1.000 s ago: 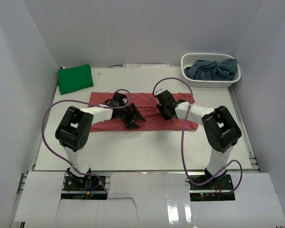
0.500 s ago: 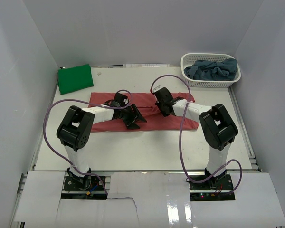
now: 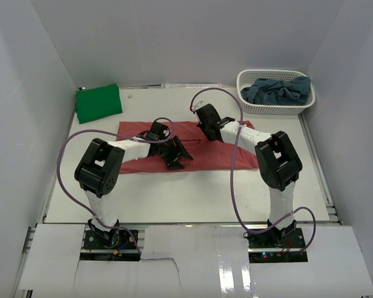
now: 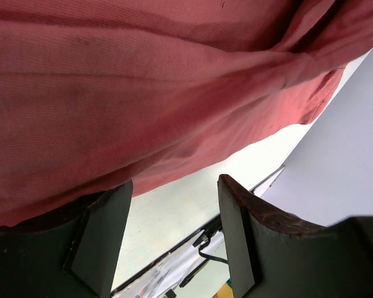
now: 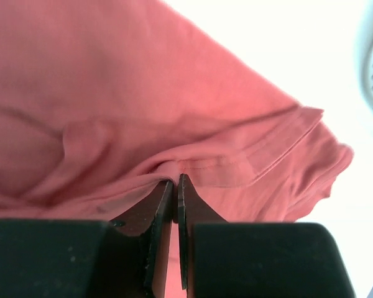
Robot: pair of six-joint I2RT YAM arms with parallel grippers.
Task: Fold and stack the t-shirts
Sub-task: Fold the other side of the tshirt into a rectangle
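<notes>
Arms first: my left arm reaches forward with its elbow folded, and the left gripper [image 3: 174, 154] hovers low over the near hem of the salmon-red t-shirt [image 3: 221, 160], fingers [image 4: 102, 236] well apart with nothing between them. My right arm stretches toward 12 o'clock, and the right gripper [image 5: 175, 181] is pinched tight on a puckered fold of that shirt beside a stitched hem. The shirt lies spread across the table [image 3: 193, 192] centre, from 9 to 3 o'clock. A green t-shirt [image 3: 98, 102] sits folded at 10 o'clock, and grey-blue t-shirts [image 3: 278, 90] are heaped in the basket [image 3: 270, 110] at 2 o'clock. Since a second ago my right gripper has closed and travelled from mid-shirt toward the far edge; the left has not moved.
</notes>
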